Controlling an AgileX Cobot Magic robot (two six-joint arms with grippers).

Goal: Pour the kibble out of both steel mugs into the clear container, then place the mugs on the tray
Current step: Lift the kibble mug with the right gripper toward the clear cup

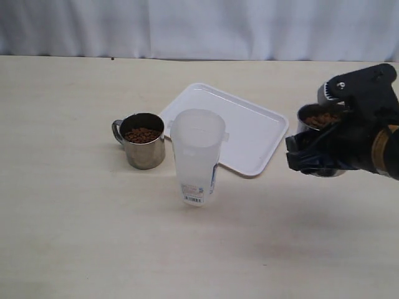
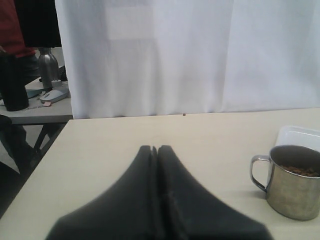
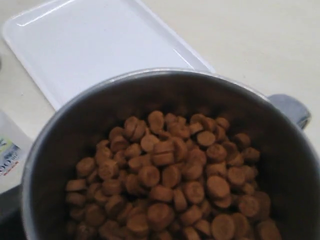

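Kibble (image 3: 170, 190), small round brown pellets, lies in a loose heap in the shiny steel mug (image 1: 313, 118) that the right gripper (image 1: 318, 156) clamps just beside the white tray (image 1: 249, 134). The other steel mug (image 1: 143, 149), also filled, stands on the beige tabletop (image 1: 75, 218) just beside the clear container (image 1: 197, 156). The left gripper (image 2: 156, 150) is closed on nothing. A white curtain (image 1: 199, 25) hangs behind.
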